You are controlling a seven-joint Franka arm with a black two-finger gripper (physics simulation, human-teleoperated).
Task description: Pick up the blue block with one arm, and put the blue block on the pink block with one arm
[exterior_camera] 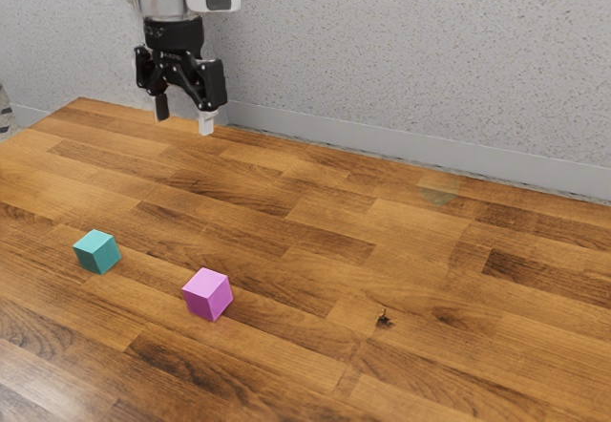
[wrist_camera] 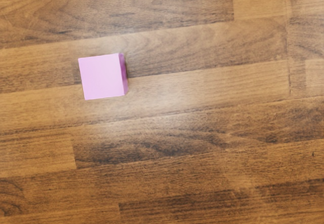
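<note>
A teal-blue block (exterior_camera: 96, 251) rests on the wooden table toward the exterior view's left. The pink block (exterior_camera: 207, 293) sits a short way to its right and nearer the front edge; from above, the wrist view shows the pink block (wrist_camera: 103, 75) lying flat on the planks. My gripper (exterior_camera: 183, 119) hangs high above the table's back left part, far from both blocks. Its two fingers point down, stand apart, and hold nothing.
The wooden table (exterior_camera: 401, 250) stretches wide to the exterior view's right. A small dark knot (exterior_camera: 384, 320) marks the wood right of the pink block. A grey speckled wall (exterior_camera: 430, 50) runs along the table's back edge.
</note>
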